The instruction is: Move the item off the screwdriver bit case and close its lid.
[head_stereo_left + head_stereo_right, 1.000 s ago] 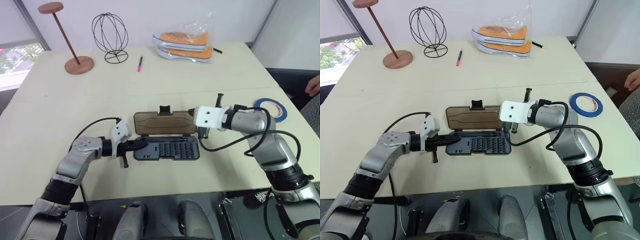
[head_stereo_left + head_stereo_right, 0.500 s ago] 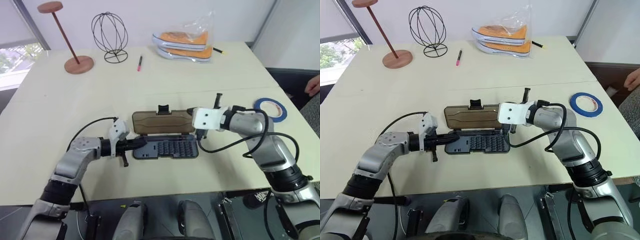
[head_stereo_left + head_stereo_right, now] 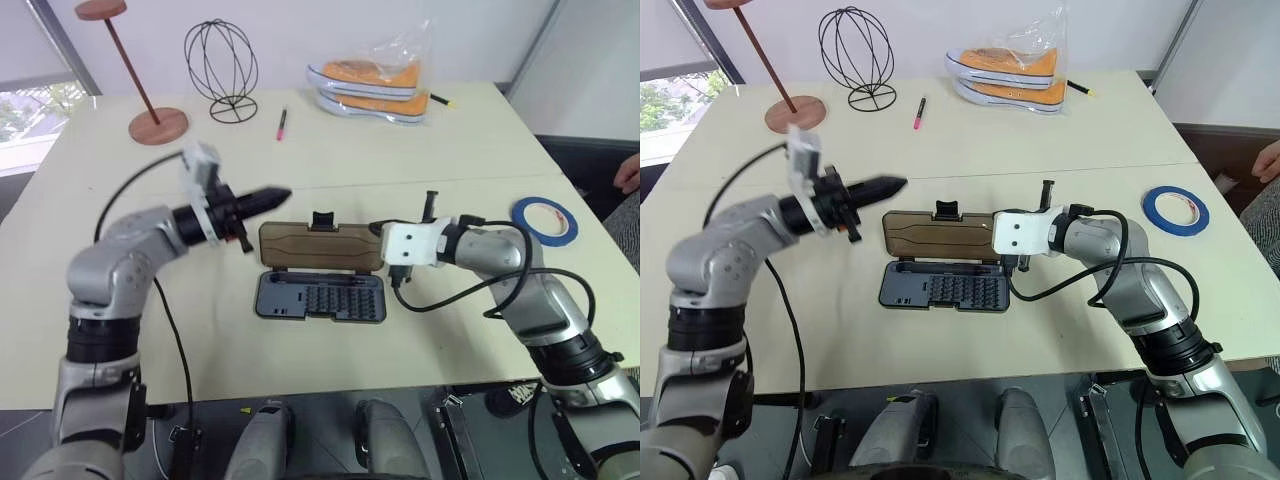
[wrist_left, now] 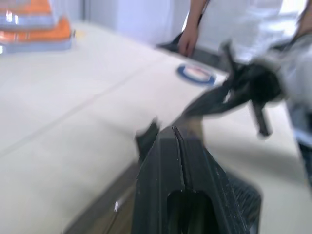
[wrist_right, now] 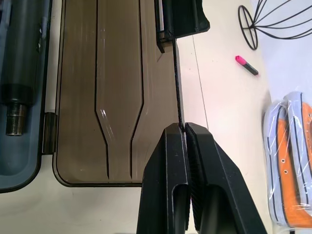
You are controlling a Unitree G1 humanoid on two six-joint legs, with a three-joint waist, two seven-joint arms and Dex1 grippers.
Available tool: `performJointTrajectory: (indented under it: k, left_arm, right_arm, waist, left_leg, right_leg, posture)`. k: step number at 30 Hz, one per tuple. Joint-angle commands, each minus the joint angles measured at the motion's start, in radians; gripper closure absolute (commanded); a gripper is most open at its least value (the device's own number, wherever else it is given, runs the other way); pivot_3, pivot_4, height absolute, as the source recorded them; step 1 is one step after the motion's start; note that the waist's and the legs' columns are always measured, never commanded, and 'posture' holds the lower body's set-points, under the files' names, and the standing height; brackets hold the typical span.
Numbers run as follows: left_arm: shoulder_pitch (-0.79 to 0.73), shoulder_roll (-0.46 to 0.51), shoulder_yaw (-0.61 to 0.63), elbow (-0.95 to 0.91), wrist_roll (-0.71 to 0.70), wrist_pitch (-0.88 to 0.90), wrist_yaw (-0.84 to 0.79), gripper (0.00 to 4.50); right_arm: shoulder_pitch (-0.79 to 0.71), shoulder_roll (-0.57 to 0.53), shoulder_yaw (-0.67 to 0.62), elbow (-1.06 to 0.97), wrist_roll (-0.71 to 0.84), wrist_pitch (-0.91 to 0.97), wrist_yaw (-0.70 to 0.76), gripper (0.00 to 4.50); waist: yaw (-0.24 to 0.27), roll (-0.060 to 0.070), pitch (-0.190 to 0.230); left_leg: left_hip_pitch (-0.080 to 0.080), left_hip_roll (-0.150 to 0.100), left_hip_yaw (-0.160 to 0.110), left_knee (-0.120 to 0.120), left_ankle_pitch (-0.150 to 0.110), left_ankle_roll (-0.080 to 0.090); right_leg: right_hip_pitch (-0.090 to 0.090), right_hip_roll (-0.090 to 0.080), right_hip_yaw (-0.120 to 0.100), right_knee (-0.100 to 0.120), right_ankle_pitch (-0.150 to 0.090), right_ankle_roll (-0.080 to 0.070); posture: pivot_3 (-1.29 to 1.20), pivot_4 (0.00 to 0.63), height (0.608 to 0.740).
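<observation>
Two bagged shoes (image 3: 368, 88) lie well behind lid (image 3: 318, 247).

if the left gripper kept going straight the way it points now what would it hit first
Probably the right gripper. The left gripper, fingers shut, hangs raised above the table, aimed over the open lid toward the right arm; beyond that lies the blue tape roll. Depth is unclear, so it might pass above.

You have one tape roll (image 3: 544, 217), one bit case (image 3: 320, 297), one pen (image 3: 280, 125), two stands (image 3: 221, 70), two bagged shoes (image 3: 368, 88).
</observation>
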Motion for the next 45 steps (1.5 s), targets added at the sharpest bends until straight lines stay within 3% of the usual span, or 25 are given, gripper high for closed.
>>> performJointTrajectory:
  k: [1, 6, 13, 18, 24, 27, 29, 34, 37, 40, 45]
  left_arm:
    - [-0.072, 0.001, 0.076, 0.097, -0.005, -0.023, 0.06, 4.5]
    - [-0.068, 0.014, 0.015, 0.291, 0.155, -0.18, 0.049, 4.5]
    - [-0.029, -0.02, -0.144, 0.523, 0.339, -0.419, -0.087, 4.5]
    - [-0.051, -0.044, -0.177, 0.65, 0.402, -0.529, -0.136, 4.5]
    - [-0.054, -0.059, -0.175, 0.678, 0.428, -0.564, -0.165, 4.5]
    - [-0.052, -0.066, -0.17, 0.676, 0.428, -0.568, -0.17, 4.5]
    - [-0.053, -0.074, -0.162, 0.665, 0.419, -0.561, -0.169, 4.5]
    - [-0.06, -0.083, -0.136, 0.64, 0.392, -0.517, -0.167, 4.5]
    - [-0.056, -0.079, -0.131, 0.631, 0.393, -0.507, -0.167, 4.5]
    - [-0.046, -0.075, -0.13, 0.62, 0.399, -0.504, -0.172, 4.5]
    - [-0.02, -0.067, -0.127, 0.565, 0.392, -0.48, -0.179, 4.5]
  right_arm:
    - [-0.006, -0.006, -0.003, -0.016, 0.01, -0.025, 0.003, 4.45]
    - [-0.009, -0.006, -0.006, -0.016, 0.01, -0.027, 0.004, 4.45]
    - [-0.019, -0.003, -0.006, -0.013, 0.009, -0.022, 0.003, 4.45]
    - [-0.026, -0.005, -0.01, -0.009, 0.008, -0.022, 0.003, 4.45]
    - [-0.023, -0.007, -0.017, -0.017, 0.019, -0.009, 0.014, 4.45]
    - [-0.022, -0.006, -0.018, -0.018, 0.02, -0.007, 0.016, 3.6]
    - [-0.024, -0.005, -0.017, -0.016, 0.019, -0.007, 0.015, 2.74]
    - [-0.029, -0.012, -0.025, -0.026, 0.036, 0.017, 0.042, 0.07]
    - [-0.051, -0.028, -0.064, -0.045, 0.092, 0.096, 0.091, 0.07]
    - [-0.083, -0.056, -0.147, -0.092, 0.226, 0.245, 0.172, 0.07]
    - [-0.181, -0.044, -0.319, -0.174, 0.468, 0.557, 0.183, 0.07]
  waist:
    - [-0.001, 0.0, 0.0]
    - [-0.002, 0.0, 0.0]
    - [0.002, 0.0, 0.0]
    - [0.0, 0.0, 0.0]
    - [0.0, 0.0, 0.0]
    - [0.0, 0.0, 0.0]
    - [0.001, 0.0, 0.0]
    - [0.001, 0.0, 0.0]
    - [0.001, 0.0, 0.0]
    - [0.001, 0.0, 0.0]
    - [0.001, 0.0, 0.0]
  left_leg:
    - [0.0, 0.0, 0.0, 0.0, 0.0, 0.0]
    - [0.0, 0.0, 0.001, 0.0, 0.0, 0.0]
    - [0.0, -0.001, 0.002, 0.0, 0.0, 0.0]
    - [0.0, -0.001, 0.002, 0.0, 0.0, 0.0]
    - [0.0, -0.001, 0.002, 0.0, 0.0, 0.0]
    - [0.0, -0.001, 0.002, 0.0, 0.0, 0.0]
    - [0.0, -0.001, 0.002, 0.0, 0.0, 0.0]
    - [0.0, -0.001, 0.002, 0.001, 0.0, 0.0]
    - [0.0, -0.001, 0.002, 0.001, 0.0, 0.0]
    - [-0.001, -0.001, 0.001, 0.002, 0.0, 0.0]
    - [-0.001, 0.0, 0.0, 0.003, 0.0, 0.0]
  right_leg:
    - [0.0, 0.0, 0.0, 0.0, 0.0, 0.0]
    - [0.0, 0.0, 0.0, 0.0, 0.0, 0.0]
    - [0.0, 0.0, 0.0, 0.0, 0.0, 0.0]
    - [0.0, 0.0, 0.0, 0.0, 0.0, 0.0]
    - [0.0, 0.0, 0.0, 0.0, 0.0, 0.0]
    - [0.0, 0.0, 0.0, 0.0, 0.0, 0.0]
    - [0.0, 0.0, 0.0, 0.0, 0.0, 0.0]
    - [0.0, 0.0, 0.0, 0.0, 0.0, 0.0]
    - [0.0, 0.0, 0.0, 0.001, 0.0, 0.0]
    - [0.0, 0.0, 0.0, 0.001, 0.0, 0.0]
    - [0.0, 0.0, 0.0, 0.001, 0.0, 0.0]
  posture:
    - [0.0, 0.15, 0.74]
    - [0.0, 0.15, 0.74]
    - [0.0, 0.15, 0.74]
    - [0.0, 0.15, 0.74]
    - [0.0, 0.15, 0.74]
    - [0.0, 0.15, 0.74]
    - [0.0, 0.15, 0.74]
    - [0.0, 0.15, 0.74]
    - [0.0, 0.15, 0.74]
    - [0.0, 0.15, 0.74]
    - [0.0, 0.15, 0.74]
